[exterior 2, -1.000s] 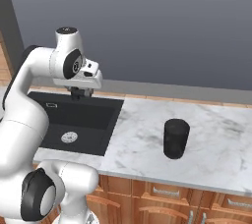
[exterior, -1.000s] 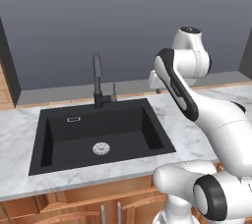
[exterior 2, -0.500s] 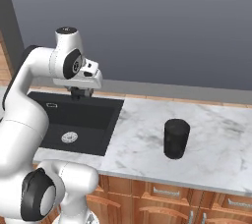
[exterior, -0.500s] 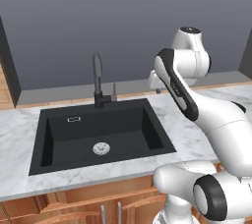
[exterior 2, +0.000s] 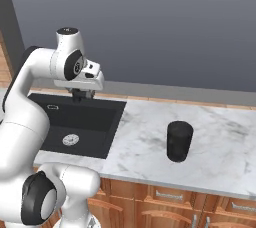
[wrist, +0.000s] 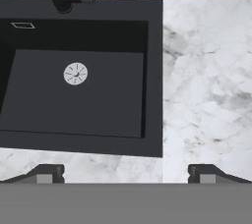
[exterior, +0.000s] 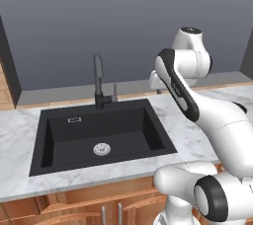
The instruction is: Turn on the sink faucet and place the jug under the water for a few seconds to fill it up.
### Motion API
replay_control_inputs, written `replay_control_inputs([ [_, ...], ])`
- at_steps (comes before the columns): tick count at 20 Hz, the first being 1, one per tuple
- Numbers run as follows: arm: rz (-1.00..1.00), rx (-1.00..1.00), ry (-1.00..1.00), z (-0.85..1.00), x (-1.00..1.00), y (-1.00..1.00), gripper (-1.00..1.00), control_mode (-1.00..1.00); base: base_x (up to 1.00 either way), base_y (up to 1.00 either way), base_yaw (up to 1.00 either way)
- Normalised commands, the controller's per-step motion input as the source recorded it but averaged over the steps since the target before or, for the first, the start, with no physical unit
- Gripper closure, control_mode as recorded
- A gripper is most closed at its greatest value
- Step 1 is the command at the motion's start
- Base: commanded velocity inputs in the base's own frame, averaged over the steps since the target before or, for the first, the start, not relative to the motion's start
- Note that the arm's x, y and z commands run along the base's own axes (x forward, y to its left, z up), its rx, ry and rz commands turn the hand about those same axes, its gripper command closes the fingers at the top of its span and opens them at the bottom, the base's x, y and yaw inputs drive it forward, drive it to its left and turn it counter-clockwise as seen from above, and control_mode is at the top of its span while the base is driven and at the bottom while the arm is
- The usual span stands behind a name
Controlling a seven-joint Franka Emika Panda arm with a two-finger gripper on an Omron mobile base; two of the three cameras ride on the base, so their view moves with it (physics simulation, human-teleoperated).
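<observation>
Above the right edge of the black sink [wrist: 78,80], the gripper [wrist: 125,171] is held with its fingers spread wide and empty, while the jug [exterior 2: 179,141] is left upright on the marble counter [exterior 2: 225,142], well apart from the faucet [exterior: 99,81].

Black sink [exterior: 49,142], silver drain [exterior: 101,149]; dark grey faucet [exterior: 98,78]; matte black jug [exterior 2: 179,141]; white-grey marbled counter [exterior 2: 150,142].

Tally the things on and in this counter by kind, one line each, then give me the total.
Sink: 1
Faucet: 1
Drain: 1
Overflow slot: 1
Jug: 1
Total: 5
</observation>
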Motion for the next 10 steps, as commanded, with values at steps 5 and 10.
replay_control_inputs([
  [5, 0.0, 0.0, 0.0, 0.0, 0.0, 0.0, -1.0, 1.0, 0.11, 0.44, 0.0],
  [10, 0.0, 0.0, 0.0, 0.0, 0.0, 0.0, -1.0, 1.0, 0.12, 0.64, 0.0],
])
